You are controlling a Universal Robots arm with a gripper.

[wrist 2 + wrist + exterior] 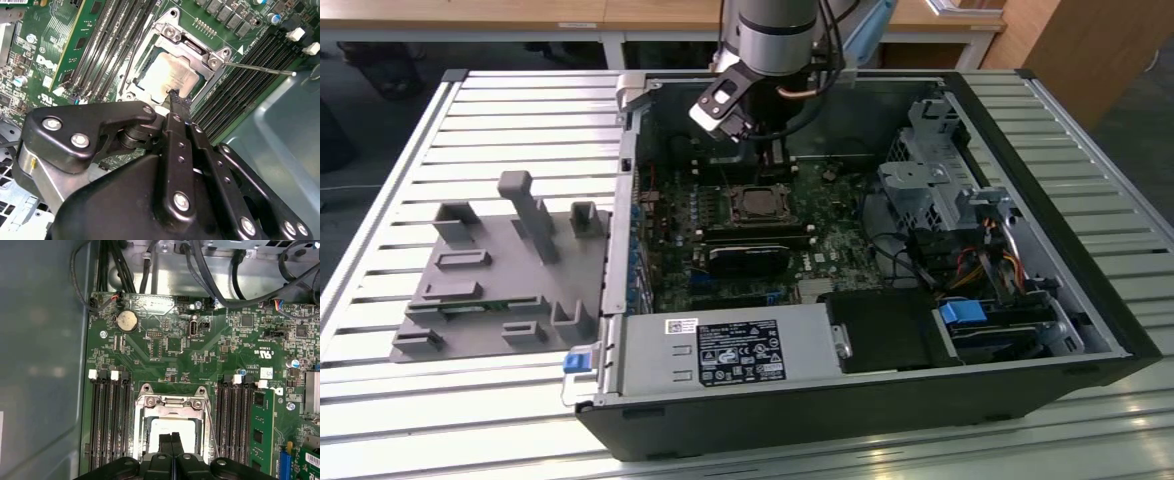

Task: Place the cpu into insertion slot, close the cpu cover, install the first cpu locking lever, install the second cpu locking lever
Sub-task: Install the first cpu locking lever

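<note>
The cpu lies in the motherboard's socket, its dull silver top showing through the window of the cpu cover, which lies flat over it. My gripper hangs close above the socket's edge, its two black fingers pressed together with nothing between them. A thin locking lever sticks out from one corner of the socket. In the first wrist view the gripper is over the cpu, the cover frames it, and the lever slants alongside. In the exterior view the gripper is inside the open case, just behind the cpu.
Black memory slots flank the socket, with a green stick in one. Cables cross the case's far end. The case wall is close by. The power supply, the drive cage and a grey fixture are also here.
</note>
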